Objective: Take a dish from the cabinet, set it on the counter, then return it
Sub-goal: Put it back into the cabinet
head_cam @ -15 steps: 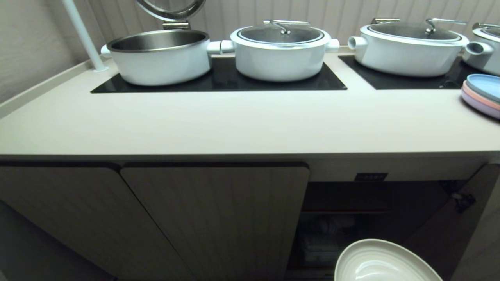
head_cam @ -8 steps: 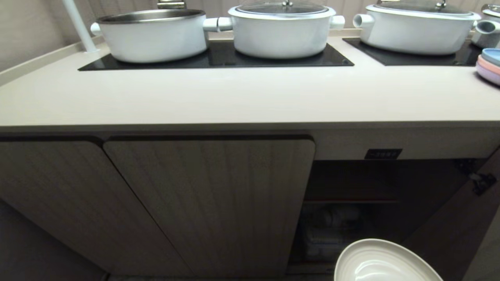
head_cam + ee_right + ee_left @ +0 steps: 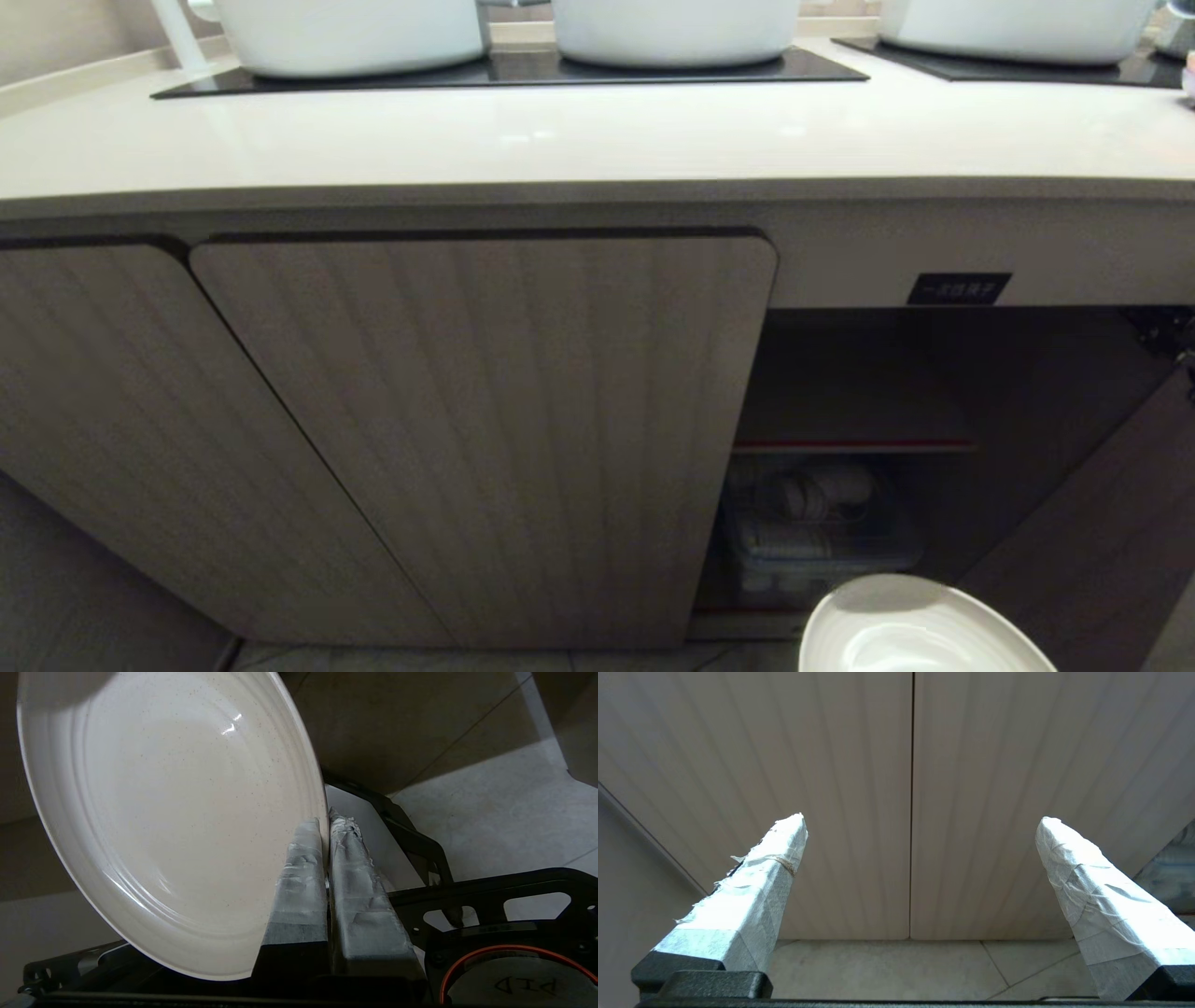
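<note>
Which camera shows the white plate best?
The right wrist view: nearly the whole dish fills it, its rim pinched between the fingers. The head view catches only its top edge; the left wrist view shows none.

White pots on black cooktop panels; tiled floor below (pale).

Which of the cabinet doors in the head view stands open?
The rightmost door, swung outward at the picture's right edge, baring the shelf and the stored items below it. The two ribbed doors to its left sit shut, flush under the counter.
</note>
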Available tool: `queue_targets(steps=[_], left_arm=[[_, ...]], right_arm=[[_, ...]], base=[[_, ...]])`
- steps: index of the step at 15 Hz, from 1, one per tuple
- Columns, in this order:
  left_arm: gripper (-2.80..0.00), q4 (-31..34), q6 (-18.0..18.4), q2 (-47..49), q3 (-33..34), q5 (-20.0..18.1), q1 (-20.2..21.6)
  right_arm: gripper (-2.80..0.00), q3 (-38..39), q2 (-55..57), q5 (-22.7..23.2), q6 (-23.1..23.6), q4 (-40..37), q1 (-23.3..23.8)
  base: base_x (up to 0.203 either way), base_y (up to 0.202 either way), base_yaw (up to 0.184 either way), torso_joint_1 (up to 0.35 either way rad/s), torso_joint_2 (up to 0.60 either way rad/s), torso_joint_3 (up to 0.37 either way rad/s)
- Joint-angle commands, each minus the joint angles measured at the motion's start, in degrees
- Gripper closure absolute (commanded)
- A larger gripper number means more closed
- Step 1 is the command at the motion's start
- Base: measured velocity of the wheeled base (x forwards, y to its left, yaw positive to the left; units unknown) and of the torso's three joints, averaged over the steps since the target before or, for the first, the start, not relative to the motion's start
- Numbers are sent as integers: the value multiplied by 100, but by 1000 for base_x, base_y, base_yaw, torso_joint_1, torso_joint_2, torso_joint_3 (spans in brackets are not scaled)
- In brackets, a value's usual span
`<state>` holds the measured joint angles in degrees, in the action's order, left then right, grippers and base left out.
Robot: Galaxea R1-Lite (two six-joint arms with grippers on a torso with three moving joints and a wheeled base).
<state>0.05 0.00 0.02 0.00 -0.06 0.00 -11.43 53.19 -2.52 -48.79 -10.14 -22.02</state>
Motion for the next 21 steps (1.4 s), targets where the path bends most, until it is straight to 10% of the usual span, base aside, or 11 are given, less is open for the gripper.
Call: queue_targets(steps=[1,21], left_arm=[[-280,-5,0,-2,0,-1,0],[-280,-5,0,-2,0,0,0]], right_arm=[[0,4,7,5,-26,-5,-13],[0,-8,16,-77,-8,-2,-19]], base=[[0,0,0,-138,458,292],[0,0,0,-33,122,87]])
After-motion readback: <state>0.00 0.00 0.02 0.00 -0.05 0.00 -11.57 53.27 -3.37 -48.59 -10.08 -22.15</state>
